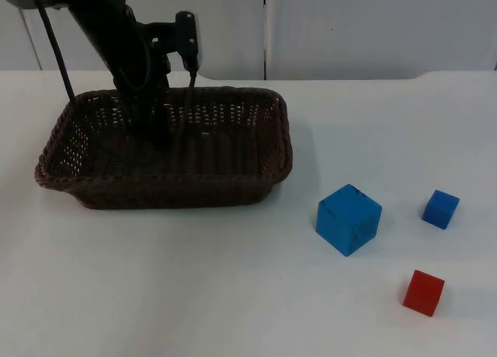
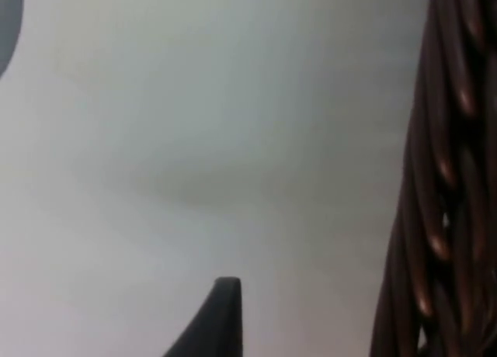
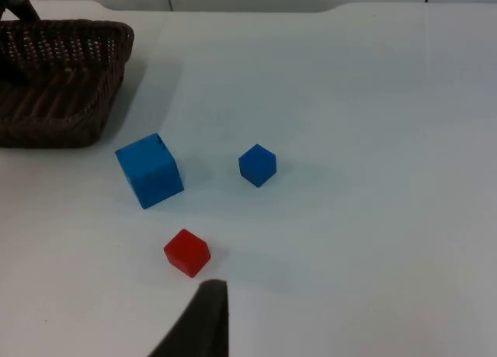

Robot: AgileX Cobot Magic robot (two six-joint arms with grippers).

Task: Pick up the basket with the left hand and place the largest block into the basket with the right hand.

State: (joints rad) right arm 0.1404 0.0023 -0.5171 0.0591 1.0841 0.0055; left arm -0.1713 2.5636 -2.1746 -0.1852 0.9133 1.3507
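Dark brown wicker forms the basket (image 1: 233, 167), which sits on the white table (image 1: 194, 295) at its left side, near the grey partition wall (image 1: 349, 23). The left pincer (image 1: 155, 128) reaches down at the basket's far rim; whether its fingers are open or closed cannot be determined. The large blue block (image 1: 349, 219) rests on the table to the right of the basket, apart from it. A small blue block (image 1: 440, 209) and a small red block (image 1: 424, 292) lie near it. The right pincer (image 3: 203, 318) waits above the table, near the red block; its finger state cannot be determined.
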